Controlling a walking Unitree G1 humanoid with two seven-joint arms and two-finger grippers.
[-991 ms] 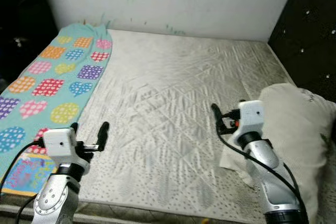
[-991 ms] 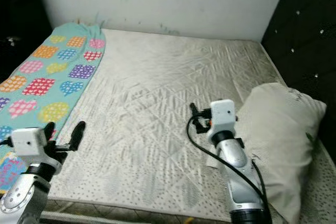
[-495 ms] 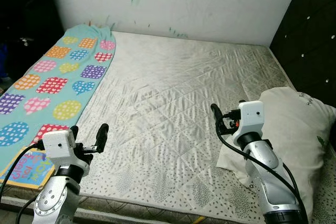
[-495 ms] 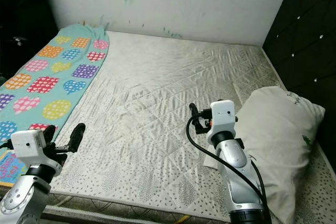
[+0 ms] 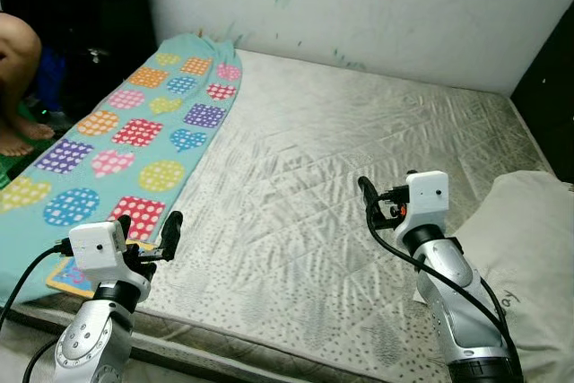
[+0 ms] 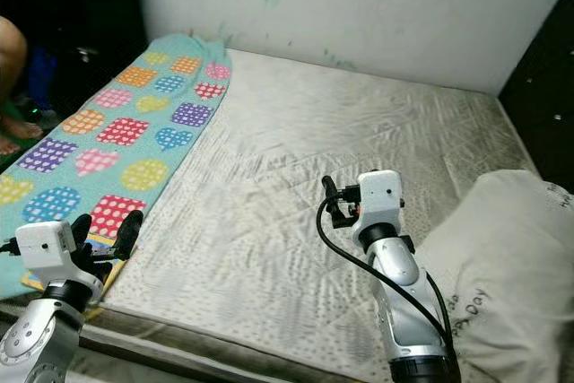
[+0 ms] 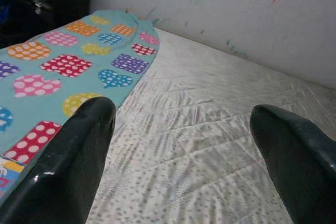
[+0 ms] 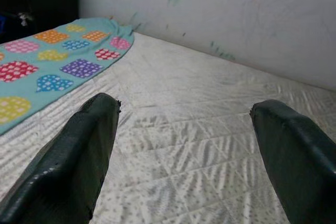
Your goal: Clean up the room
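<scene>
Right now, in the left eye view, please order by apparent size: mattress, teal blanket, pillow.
1. Mattress, largest.
2. Teal blanket.
3. Pillow, smallest as seen; the frame edge cuts it off, so its full size is unsure.

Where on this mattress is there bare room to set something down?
The middle of the mattress is bare, from the patterned blanket to the pillow and back to the wall. The left edge is covered; the right corner is crowded.

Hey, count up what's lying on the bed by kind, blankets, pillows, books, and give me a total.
Blanket: 1
Pillow: 1
Book: 1
Total: 3
</scene>
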